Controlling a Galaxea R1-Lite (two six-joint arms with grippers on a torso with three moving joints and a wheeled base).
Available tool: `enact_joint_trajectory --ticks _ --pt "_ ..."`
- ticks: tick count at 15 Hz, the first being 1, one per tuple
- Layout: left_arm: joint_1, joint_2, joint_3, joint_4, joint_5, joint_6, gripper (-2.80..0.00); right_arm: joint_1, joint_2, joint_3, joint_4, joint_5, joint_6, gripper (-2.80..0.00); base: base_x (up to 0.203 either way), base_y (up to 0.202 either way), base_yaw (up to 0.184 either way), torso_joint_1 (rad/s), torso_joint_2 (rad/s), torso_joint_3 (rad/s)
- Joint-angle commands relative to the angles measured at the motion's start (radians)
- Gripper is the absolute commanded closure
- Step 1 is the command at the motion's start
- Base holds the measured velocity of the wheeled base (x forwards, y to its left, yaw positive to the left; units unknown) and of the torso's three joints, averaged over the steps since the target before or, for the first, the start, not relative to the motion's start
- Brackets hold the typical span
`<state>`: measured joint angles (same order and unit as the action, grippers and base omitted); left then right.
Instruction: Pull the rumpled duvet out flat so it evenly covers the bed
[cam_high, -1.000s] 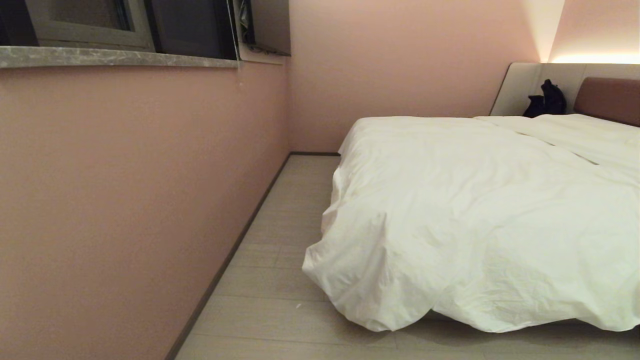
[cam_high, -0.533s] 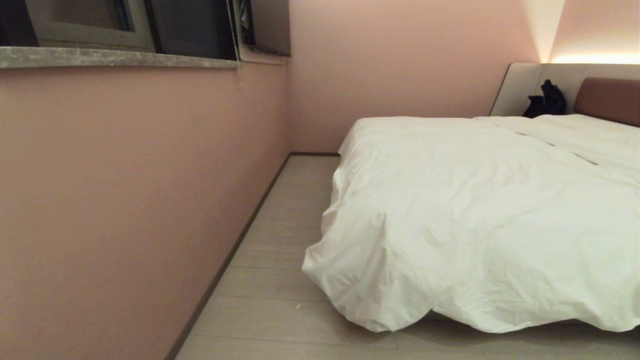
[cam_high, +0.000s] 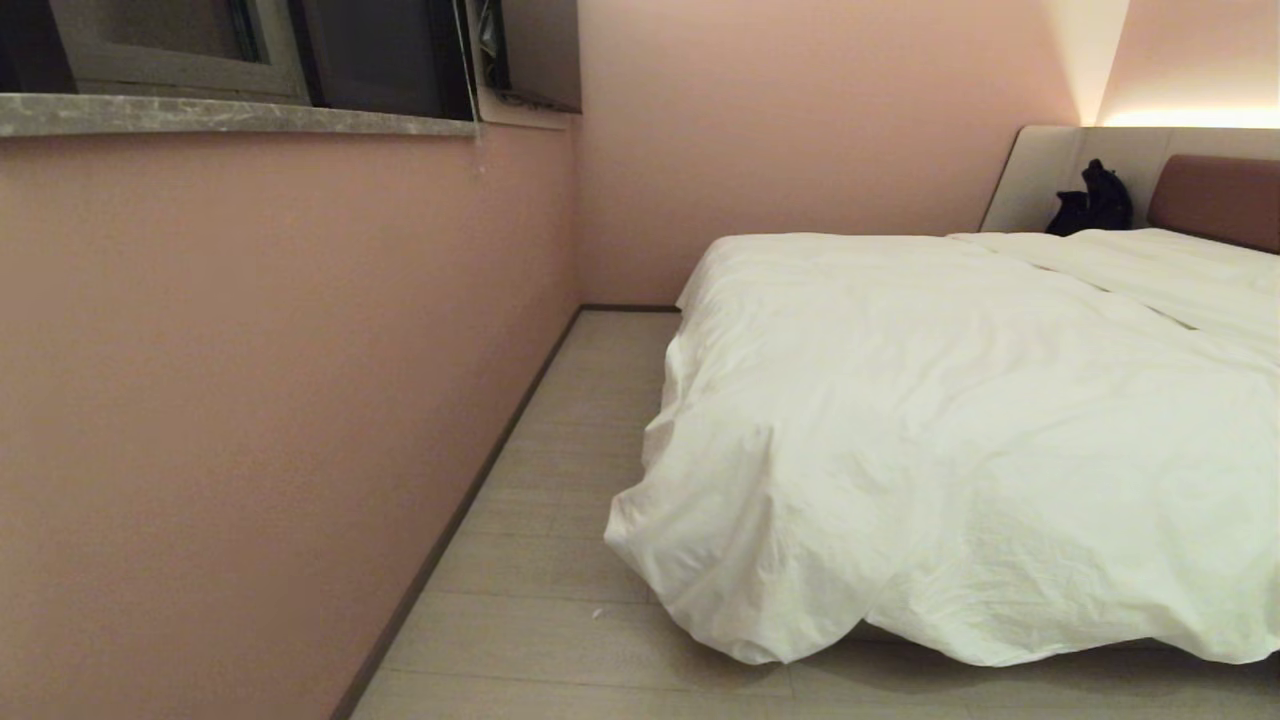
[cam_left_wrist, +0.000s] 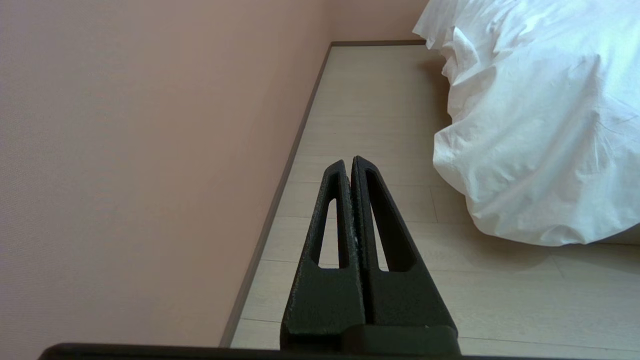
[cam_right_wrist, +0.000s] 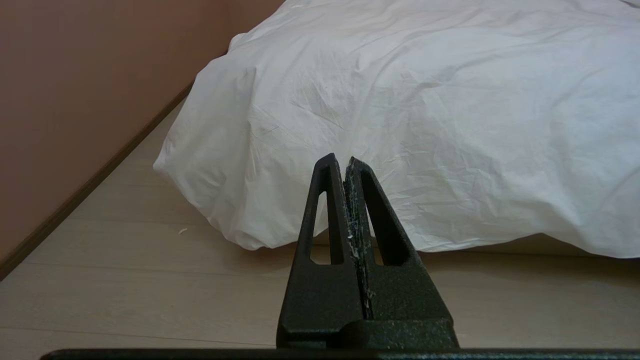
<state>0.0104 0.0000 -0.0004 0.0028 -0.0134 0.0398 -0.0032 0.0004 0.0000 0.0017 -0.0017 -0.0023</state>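
The white puffy duvet (cam_high: 960, 440) lies spread over the bed (cam_high: 1215, 195), its creased near corner hanging down over the foot to the floor. Neither gripper shows in the head view. In the left wrist view my left gripper (cam_left_wrist: 348, 161) is shut and empty over the floor, with the duvet's corner (cam_left_wrist: 530, 140) off to one side and apart from it. My right gripper (cam_right_wrist: 339, 159) is shut and empty too, pointing at the duvet's hanging edge (cam_right_wrist: 400, 125) from a short distance.
A pink wall (cam_high: 250, 400) with a stone window sill (cam_high: 230, 113) runs close along the left, leaving a narrow strip of pale wood floor (cam_high: 560, 500) beside the bed. A dark bag (cam_high: 1092, 198) rests against the pale headboard panel. A small white scrap (cam_high: 597, 613) lies on the floor.
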Motion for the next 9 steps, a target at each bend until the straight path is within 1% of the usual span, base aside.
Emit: enact_joint_trajectory --ticks 1,9 --pt "0.001 0.0 0.0 0.0 0.0 0.0 0.0 0.0 0.0 0.0 0.0 0.0 -0.005 0.0 0.0 0.0 0.0 0.0 0.0 0.0" --pt "0.0 0.0 0.0 0.0 0.0 0.0 0.0 0.0 0.0 0.0 0.0 0.0 -0.004 0.0 0.0 0.0 0.0 0.0 0.0 0.0"
